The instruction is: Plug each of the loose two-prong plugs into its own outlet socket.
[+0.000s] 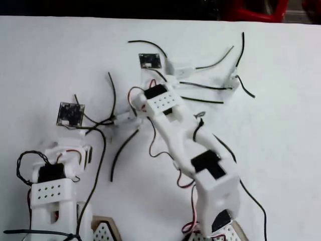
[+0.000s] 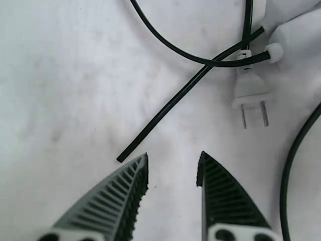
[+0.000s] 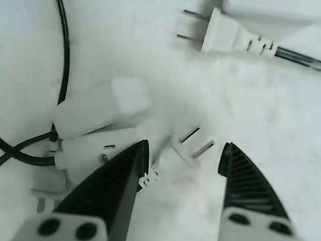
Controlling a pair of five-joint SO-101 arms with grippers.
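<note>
White plastic two-prong plug [image 3: 181,151] lay on the white table [image 3: 281,110] between the parted black fingers [image 3: 115,186] of the right gripper [image 3: 185,147], beside a white socket block [image 3: 113,100]; closing squarely on its body, prongs clear, seemed wisest.

white plastic arms [image 1: 175,130] with black servo blocks [image 1: 206,163], thin red wires [image 1: 131,95], ribbed dark gripper fingers [image 2: 120,198]

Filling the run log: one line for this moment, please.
left pincer open, loose plug ahead | right pincer open over second plug
</note>
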